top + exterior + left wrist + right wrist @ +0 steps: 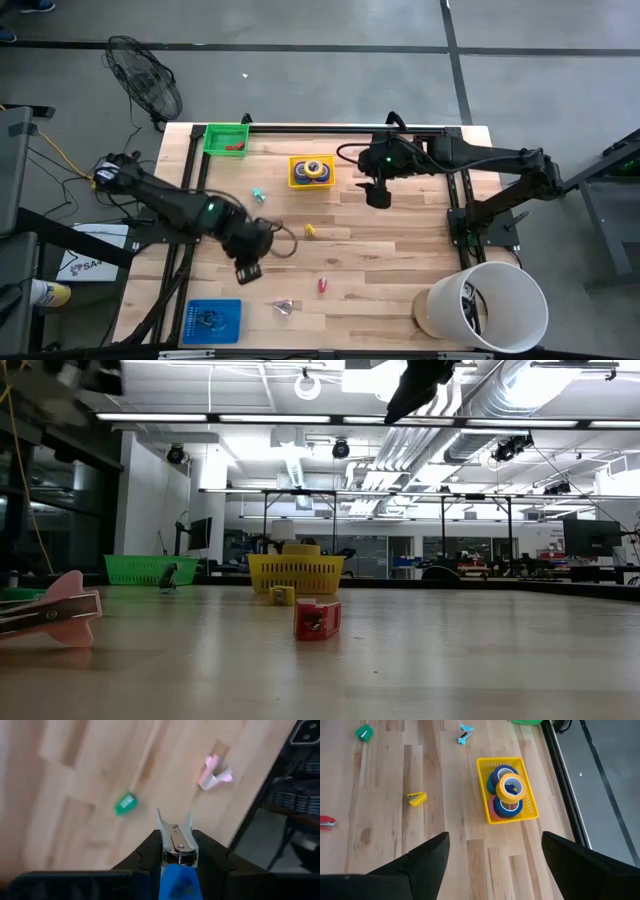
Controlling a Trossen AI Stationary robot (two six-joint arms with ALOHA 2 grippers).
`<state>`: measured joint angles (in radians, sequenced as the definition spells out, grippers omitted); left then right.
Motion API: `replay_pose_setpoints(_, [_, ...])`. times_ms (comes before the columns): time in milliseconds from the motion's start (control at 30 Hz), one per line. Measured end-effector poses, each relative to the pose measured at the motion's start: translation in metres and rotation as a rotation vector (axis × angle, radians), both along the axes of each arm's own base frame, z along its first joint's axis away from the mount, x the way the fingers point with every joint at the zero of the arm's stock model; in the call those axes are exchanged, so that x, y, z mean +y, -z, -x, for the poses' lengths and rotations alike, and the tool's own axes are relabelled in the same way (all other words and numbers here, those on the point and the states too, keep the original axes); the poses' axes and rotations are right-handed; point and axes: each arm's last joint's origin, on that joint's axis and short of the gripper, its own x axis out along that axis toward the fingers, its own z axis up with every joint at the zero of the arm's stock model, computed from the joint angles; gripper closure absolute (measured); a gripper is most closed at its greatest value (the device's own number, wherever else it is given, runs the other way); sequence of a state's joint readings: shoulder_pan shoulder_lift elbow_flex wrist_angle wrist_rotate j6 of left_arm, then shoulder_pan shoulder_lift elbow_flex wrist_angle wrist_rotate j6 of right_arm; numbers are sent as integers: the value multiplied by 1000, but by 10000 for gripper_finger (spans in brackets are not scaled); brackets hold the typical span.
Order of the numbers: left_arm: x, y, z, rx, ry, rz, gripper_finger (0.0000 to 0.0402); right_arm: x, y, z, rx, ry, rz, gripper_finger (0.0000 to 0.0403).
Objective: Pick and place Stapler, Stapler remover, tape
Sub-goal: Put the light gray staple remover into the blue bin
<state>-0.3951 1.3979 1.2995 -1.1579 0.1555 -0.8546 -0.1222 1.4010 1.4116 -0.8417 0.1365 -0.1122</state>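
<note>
The left claw [176,851] is clamping a pale grey staple remover [176,840] above the tabletop [400,250], toward the blue tray [213,320]. Carrying it level until over the tray seems wise. The right claw [492,851] is hanging spread apart near the yellow basket [311,172] holding the tape [510,787].

Level across the wooden table [420,660]. Small red piece [317,619] sits nearest, mid-table, with a small yellow piece [282,595] just behind it to the left. Yellow basket [296,573] stands farther back, something yellowish showing above its rim, can't tell what. Green basket [150,569] at back left, a small dark item [168,576] just in front of it. Pink blurred object [52,613] lies at the near left edge. Dark arm part [420,385] hangs in at the top, fingers visible. Lit workshop room behind
</note>
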Motion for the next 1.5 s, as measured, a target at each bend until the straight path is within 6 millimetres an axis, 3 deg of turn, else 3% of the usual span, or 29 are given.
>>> replay_pose_setpoints(433, [-76, -2, 43, 140, -268, 161, 320, -10, 0, 1, 6, -28, 4, 96])
replay_pose_setpoints(700, [-112, 17, 47, 207, -328, 169, 320, -12, -2, -1, -25, -34, 25, 96])
replay_pose_setpoints(967, [-130, 37, 41, 257, -400, 145, 320, -27, -2, 2, -55, -93, -109, 96])
replay_pose_setpoints(1100, [-134, 44, 37, 269, -415, 138, 320, -36, 8, 8, -47, -95, -195, 96])
replay_pose_setpoints(1300, [-137, 49, 36, 287, -472, 134, 320, -32, 45, 34, -6, -80, -260, 96])
replay_pose_setpoints(1500, [-141, 51, 44, 337, -513, 133, 320, -18, 68, 72, -138, -44, -349, 96])
